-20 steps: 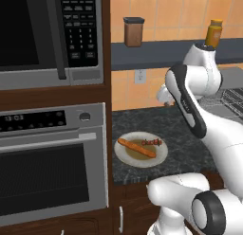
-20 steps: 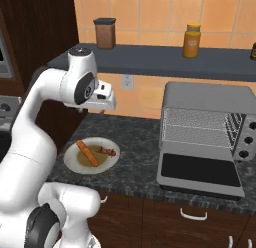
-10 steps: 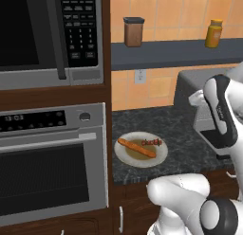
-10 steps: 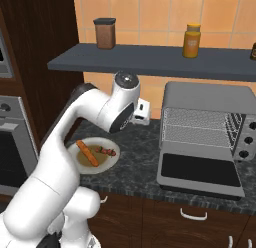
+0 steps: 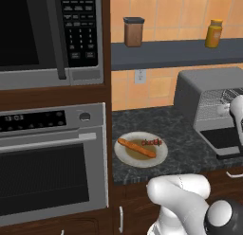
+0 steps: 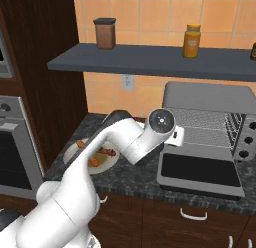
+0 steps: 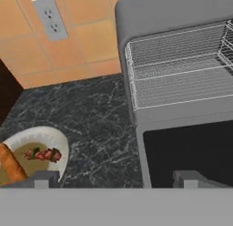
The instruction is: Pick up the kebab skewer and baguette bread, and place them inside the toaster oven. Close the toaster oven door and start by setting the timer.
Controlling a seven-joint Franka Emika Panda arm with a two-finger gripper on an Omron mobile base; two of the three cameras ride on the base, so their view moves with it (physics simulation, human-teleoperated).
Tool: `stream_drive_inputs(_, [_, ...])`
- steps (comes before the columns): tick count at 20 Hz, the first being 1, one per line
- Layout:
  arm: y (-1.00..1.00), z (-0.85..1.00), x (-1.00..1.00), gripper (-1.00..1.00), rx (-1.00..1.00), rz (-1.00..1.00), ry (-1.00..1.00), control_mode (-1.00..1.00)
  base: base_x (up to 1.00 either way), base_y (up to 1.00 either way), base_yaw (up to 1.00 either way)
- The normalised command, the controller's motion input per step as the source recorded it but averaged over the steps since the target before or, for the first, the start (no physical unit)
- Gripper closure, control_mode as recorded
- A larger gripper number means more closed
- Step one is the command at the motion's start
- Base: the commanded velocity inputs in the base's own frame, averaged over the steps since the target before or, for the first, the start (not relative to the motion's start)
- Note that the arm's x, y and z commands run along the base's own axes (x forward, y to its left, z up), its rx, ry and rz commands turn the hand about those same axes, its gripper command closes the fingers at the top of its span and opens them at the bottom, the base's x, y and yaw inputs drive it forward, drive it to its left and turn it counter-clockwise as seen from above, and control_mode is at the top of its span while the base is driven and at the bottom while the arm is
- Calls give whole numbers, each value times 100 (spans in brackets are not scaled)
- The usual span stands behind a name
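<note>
Gripper (image 7: 116, 180) spread wide, empty, two dark finger tips (image 7: 43, 179) well apart at the bottom of the hand view, hovering over the dark speckled stone counter (image 7: 95, 125) between plate and oven. White round plate (image 5: 161, 156) sits on the counter just right of the large built-in steel oven (image 5: 52, 158). On it: slim long orange-brown baguette bread stick (image 5: 136, 148) lying diagonally, and short kebab skewer with dark red and brown chunks (image 5: 152, 142) just above its lower right end. Both untouched. Small grey metal toaster oven with rounded corners (image 6: 210, 97) stands further right on the counter, its dark glass door (image 6: 197, 170) dropped flat open toward the front, wire rack (image 7: 182, 79) inside bare. Above, grey wall shelf (image 6: 150, 59) carries a brown jar with dark lid (image 6: 105, 33) and a yellow-orange bottle (image 6: 191, 40). White wall outlet (image 7: 51, 17) on the orange tiles left of the toaster oven. Black-fronted microwave (image 5: 47, 32) above the built-in oven.
</note>
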Motion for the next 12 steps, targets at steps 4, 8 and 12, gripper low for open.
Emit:
stream_drive_inputs(4, [-100, -57, -30, -100, -3, -15, -13, -100, 0, 0, 0])
stream_drive_inputs(8, [-90, -17, -15, -100, -13, -11, -13, -100, 0, 0, 0])
stream_drive_inputs(12, [-49, 26, -16, -100, -15, -8, -22, -100, 0, 0, 0])
